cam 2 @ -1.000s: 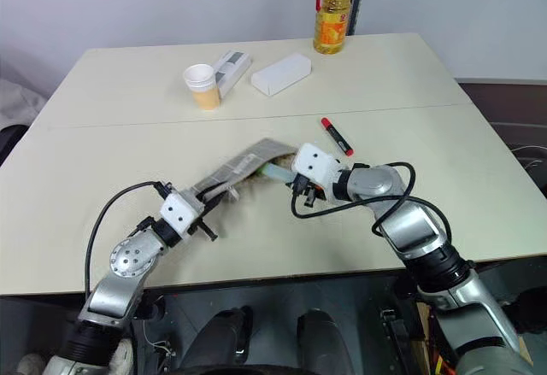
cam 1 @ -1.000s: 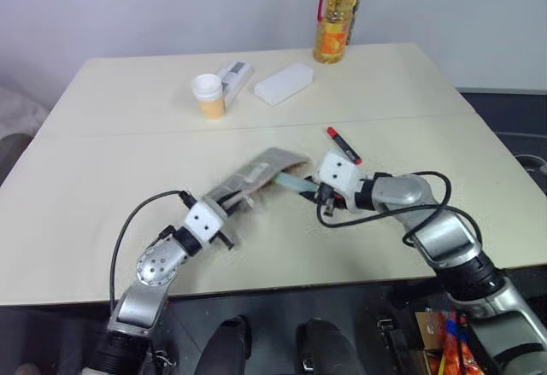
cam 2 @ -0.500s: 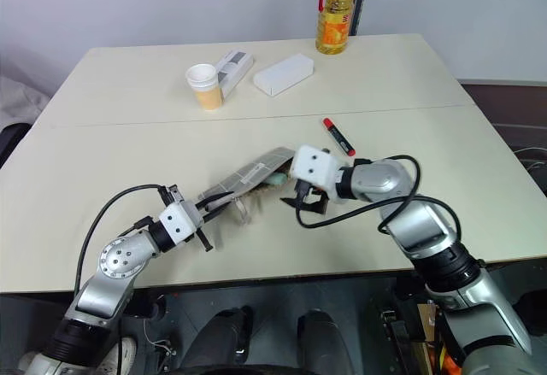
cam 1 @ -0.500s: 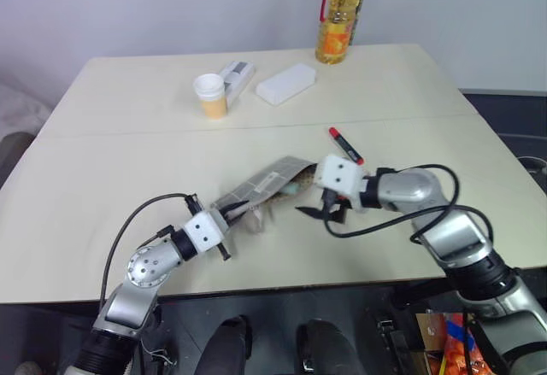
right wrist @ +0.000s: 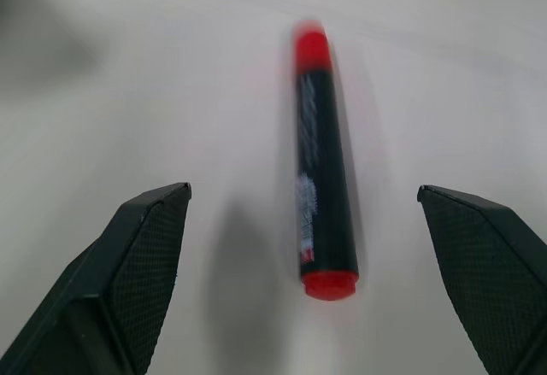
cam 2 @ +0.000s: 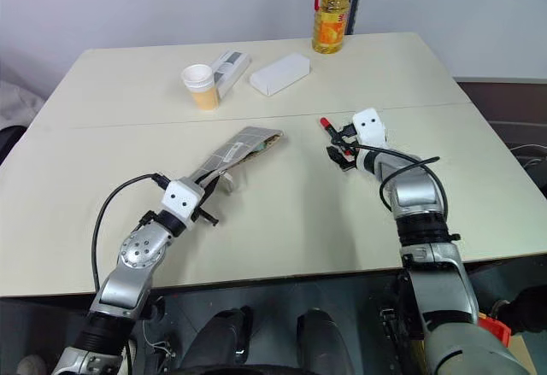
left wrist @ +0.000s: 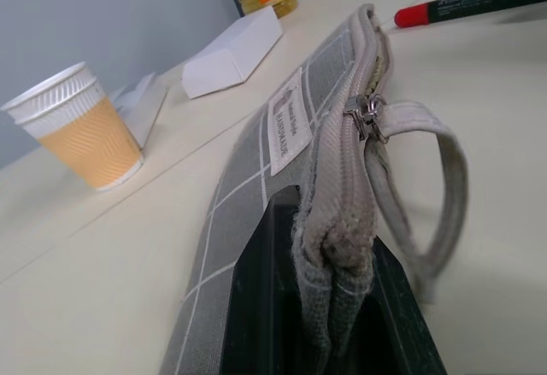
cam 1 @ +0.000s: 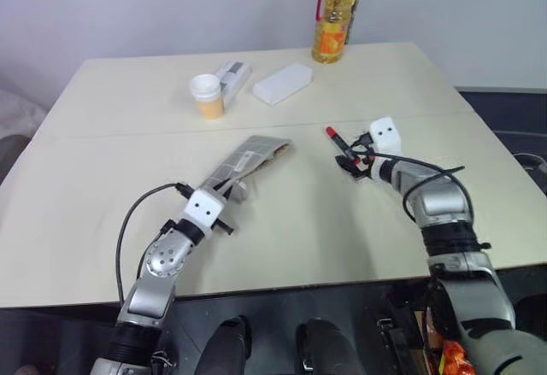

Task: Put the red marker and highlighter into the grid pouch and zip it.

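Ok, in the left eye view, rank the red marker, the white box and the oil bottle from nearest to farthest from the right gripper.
1. Red marker: on the table just ahead of the open right gripper.
2. White box: farther back, toward the left.
3. Oil bottle: at the table's far edge.

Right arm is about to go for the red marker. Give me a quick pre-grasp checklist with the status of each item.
1. Right gripper open wide: ok.
2. Red marker lying between the fingers, not yet touched: ok.
3. Marker flat on the table, nothing on it: ok.
4. Left gripper shut on the grid pouch edge: ok.
5. Pouch zipper open for insertion: open at the far end; how far, cannot tell.
6. Highlighter inside pouch: nothing green in sight at the mouth; cannot tell for sure.
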You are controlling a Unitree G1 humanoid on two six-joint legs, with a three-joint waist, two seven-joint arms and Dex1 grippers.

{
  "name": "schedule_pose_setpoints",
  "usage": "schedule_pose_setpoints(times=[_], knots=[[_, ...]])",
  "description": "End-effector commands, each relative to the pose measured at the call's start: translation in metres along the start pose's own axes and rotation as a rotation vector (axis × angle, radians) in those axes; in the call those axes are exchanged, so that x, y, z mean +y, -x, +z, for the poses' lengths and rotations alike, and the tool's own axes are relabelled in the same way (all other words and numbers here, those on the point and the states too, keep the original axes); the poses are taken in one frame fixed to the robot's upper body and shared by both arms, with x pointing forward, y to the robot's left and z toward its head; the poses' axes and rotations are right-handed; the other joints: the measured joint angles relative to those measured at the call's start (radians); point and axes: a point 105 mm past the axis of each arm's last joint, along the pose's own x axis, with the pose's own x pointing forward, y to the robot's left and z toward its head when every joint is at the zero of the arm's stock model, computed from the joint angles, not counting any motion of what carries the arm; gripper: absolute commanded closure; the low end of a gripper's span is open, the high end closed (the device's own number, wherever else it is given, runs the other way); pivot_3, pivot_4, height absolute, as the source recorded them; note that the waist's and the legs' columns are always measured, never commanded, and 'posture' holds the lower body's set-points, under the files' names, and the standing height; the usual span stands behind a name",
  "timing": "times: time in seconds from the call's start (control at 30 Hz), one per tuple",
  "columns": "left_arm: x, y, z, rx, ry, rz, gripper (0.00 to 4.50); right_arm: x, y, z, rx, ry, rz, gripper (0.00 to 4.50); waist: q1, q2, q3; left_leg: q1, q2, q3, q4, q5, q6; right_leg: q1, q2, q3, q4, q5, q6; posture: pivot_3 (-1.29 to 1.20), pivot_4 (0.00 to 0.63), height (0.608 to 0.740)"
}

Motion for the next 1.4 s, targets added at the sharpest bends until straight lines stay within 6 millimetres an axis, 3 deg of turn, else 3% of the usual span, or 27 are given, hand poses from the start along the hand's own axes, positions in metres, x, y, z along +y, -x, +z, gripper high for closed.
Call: schedule_pose_setpoints(times=[0.03,0.1,0.27,0.37,0.47,0.63,1.03,1.4], knots=[[0.007,0.0,0.004,-0.012,-0.026,0.021,4.5,-0.01,-0.002,0.014,-0.054,-0.008,-0.028,0.6,0.0,0.0,0.0,0.0,0.0,0.001,0.0,0.0,0.0,0.0,0.0,0.0,0.0,0.0,0.0,0.0,0.15,0.74],[0.01,0.001,0.003,-0.008,-0.026,0.031,4.5,-0.007,-0.001,0.017,-0.076,-0.025,-0.012,1.36,0.0,0.0,0.0,0.0,0.0,0.001,0.001,0.0,0.0,0.0,0.0,0.0,0.0,0.001,0.001,0.0,0.15,0.74],[0.013,0.003,0.003,-0.008,-0.021,0.047,4.5,0.006,0.01,0.037,-0.157,0.143,0.034,4.07,-0.001,0.0,0.0,0.0,0.0,0.001,0.001,0.0,0.0,0.0,0.0,0.0,0.0,0.001,0.001,0.0,0.15,0.74],[0.017,0.002,0.006,-0.018,-0.015,0.058,4.5,0.03,0.029,0.047,-0.206,0.362,0.153,4.11,0.0,0.0,0.0,0.0,0.0,0.001,0.0,0.0,0.0,-0.001,0.0,0.0,0.0,0.001,0.001,0.0,0.15,0.74],[0.021,0.0,0.009,-0.037,0.003,0.063,4.5,0.061,0.057,0.045,-0.229,0.536,0.339,4.11,0.002,0.0,0.0,-0.001,0.0,0.0,0.001,0.0,0.0,-0.001,0.0,0.0,0.0,0.0,0.001,0.0,0.15,0.74],[0.02,-0.003,0.015,-0.066,0.011,0.034,4.5,0.08,0.074,0.041,-0.218,0.582,0.437,4.11,-0.001,0.0,0.0,0.0,0.0,-0.003,0.001,0.0,0.0,0.0,0.0,0.0,0.0,0.0,0.001,0.0,0.15,0.74],[0.013,0.0,0.014,-0.058,-0.018,-0.017,4.5,0.089,0.073,0.044,-0.223,0.58,0.451,4.11,0.002,0.0,0.0,0.0,0.0,-0.004,0.002,0.0,0.0,0.0,0.0,0.0,-0.001,0.0,0.001,0.0,0.15,0.74],[0.011,0.005,0.008,-0.04,-0.02,-0.016,4.5,0.08,0.081,0.052,-0.221,0.612,0.428,4.11,0.002,0.0,0.0,0.0,0.0,-0.004,0.002,0.0,0.0,0.0,0.0,0.0,-0.001,0.0,0.001,0.0,0.15,0.74]])
